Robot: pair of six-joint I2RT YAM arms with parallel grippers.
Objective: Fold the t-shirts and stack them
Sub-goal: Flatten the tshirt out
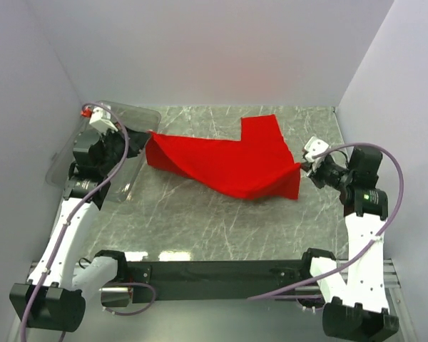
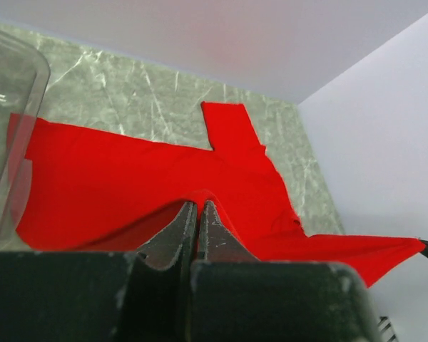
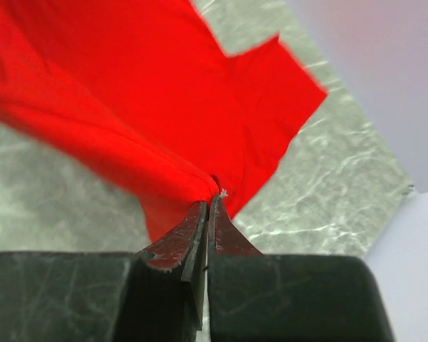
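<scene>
Marble-grey table carries everything. Across its far half, from ten o'clock to three o'clock, the red t-shirt is stretched between the arms. One sleeve points to twelve o'clock and the near part sags onto the top. A clear plastic bin sits at ten o'clock. The left gripper is pinched tight on the shirt's edge beside the bin, and the right gripper is clamped on the opposite corner. This looks like spreading the shirt flat, before any fold. The next move calls for both arms to lay the near part down on the table, and for the right gripper to let go.
</scene>
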